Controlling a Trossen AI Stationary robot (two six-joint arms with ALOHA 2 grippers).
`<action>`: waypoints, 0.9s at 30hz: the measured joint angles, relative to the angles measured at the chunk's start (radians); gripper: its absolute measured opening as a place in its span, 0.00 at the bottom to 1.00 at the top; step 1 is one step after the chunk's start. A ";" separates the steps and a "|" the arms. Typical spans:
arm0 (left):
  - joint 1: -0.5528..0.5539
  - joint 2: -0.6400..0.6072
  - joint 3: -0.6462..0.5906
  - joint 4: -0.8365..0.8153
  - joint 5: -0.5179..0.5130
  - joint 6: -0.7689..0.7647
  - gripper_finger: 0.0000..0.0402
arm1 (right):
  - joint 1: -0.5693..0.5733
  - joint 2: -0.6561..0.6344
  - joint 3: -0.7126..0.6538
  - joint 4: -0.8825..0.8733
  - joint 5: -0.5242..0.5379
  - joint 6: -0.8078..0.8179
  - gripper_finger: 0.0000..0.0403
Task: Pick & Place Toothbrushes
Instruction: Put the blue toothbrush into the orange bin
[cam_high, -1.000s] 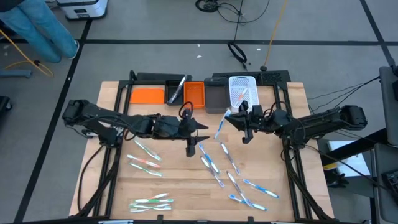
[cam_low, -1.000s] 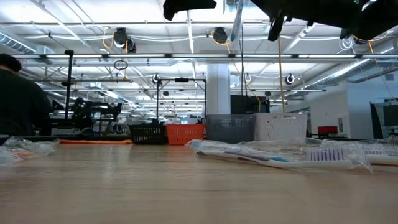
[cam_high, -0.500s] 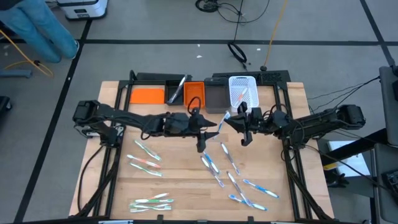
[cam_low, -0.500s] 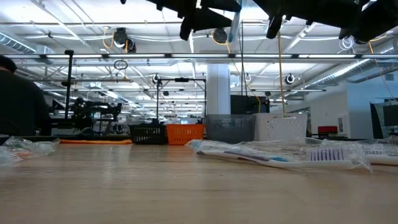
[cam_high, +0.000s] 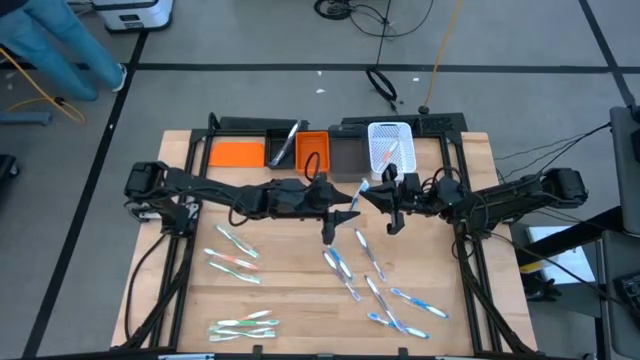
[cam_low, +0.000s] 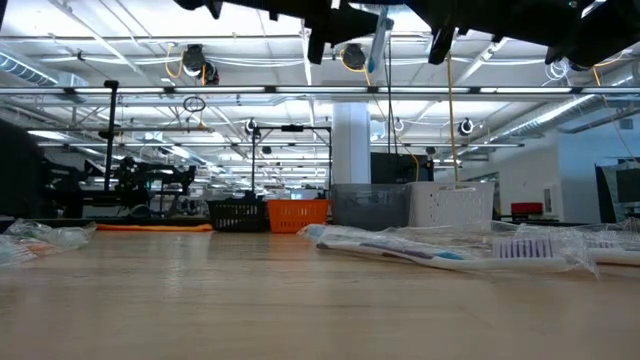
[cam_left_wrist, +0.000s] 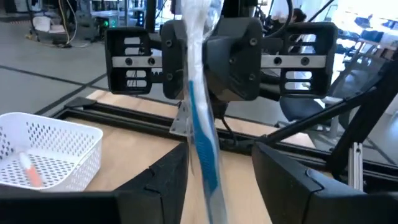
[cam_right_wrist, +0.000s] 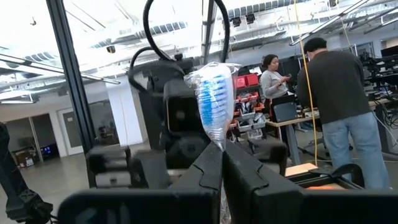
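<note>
A wrapped toothbrush (cam_left_wrist: 200, 118) with blue bristles stands upright in the air above the table's middle, and my right gripper (cam_right_wrist: 222, 155) is shut on it. My left gripper (cam_left_wrist: 219, 155) is open. Its two fingers stand on either side of the toothbrush's handle, below the right gripper, with a gap on each side. In the high view the two grippers meet nose to nose, the left (cam_high: 350, 207) and the right (cam_high: 370, 190). Several more toothbrushes (cam_high: 340, 265) lie flat on the wooden table. My right gripper pinches the toothbrush just below its bristle head (cam_right_wrist: 219, 138) between its two fingers. The fingers come from the table's right, slanting a little upward, and lie across the toothbrush. The toothbrush stands upright, head up (cam_right_wrist: 214, 99), its handle (cam_low: 378, 45) hanging below, clear of the table.
Along the far edge stand an orange lid (cam_high: 236, 153), a black bin (cam_high: 280, 148), an orange bin (cam_high: 312, 150), a grey bin (cam_high: 346, 158) and a white basket (cam_high: 390, 145) holding toothbrushes. Loose toothbrushes lie at near left (cam_high: 245, 325) and near right (cam_high: 410, 300). People stand beyond the table.
My left gripper has gone toward the table's right edge and a little down, up to the toothbrush in my right gripper, and its fingers now stand around the handle. The toothbrush has stayed where it was.
</note>
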 joint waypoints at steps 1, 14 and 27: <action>0.003 0.003 0.000 -0.006 0.001 -0.002 0.40 | 0.000 0.000 0.000 0.000 0.000 0.000 0.00; 0.015 -0.010 0.000 -0.040 0.030 0.018 0.02 | 0.000 -0.001 0.000 -0.022 -0.002 0.000 0.00; 0.013 -0.010 0.000 -0.053 0.034 0.026 0.01 | 0.000 -0.001 0.000 -0.036 -0.032 -0.025 0.01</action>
